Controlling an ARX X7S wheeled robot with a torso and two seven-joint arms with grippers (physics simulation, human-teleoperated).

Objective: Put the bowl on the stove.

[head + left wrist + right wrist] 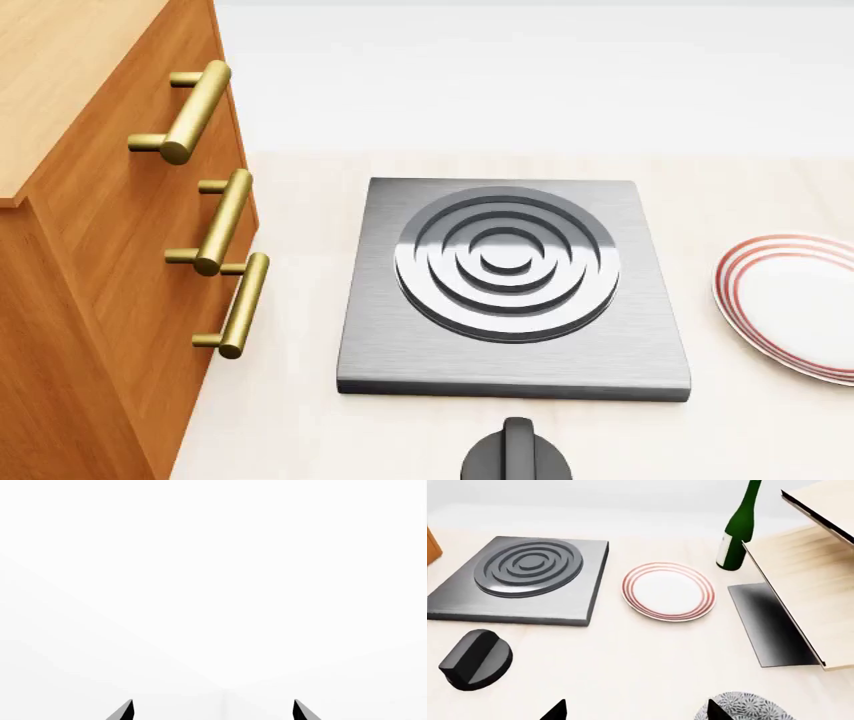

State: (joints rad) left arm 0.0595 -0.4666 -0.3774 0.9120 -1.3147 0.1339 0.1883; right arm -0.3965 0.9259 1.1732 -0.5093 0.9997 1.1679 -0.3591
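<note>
The stove is seen whole from the head view, lying flat on the pale counter with its ringed burner bare. A wooden cabinet with three brass handles stands just beside its left edge. The knob sits near the stove's front edge and is cut off by the frame. The plate lies to the stove's right, apart from it, and is also partly cropped. Neither arm nor the bowl is shown in this view.

In the right wrist view, only a speckled sliver of the bowl is visible at the frame's edge, on the counter on the near side of the plate, well apart from the stove. The right gripper is shown only as two dark fingertips set wide apart with nothing between them; one tip overlaps the bowl's rim, and contact cannot be judged. A green bottle, its top cropped, stands beside a wooden shelf.

The left wrist view is almost blank white. The left gripper appears as two tips spread apart, empty.
</note>
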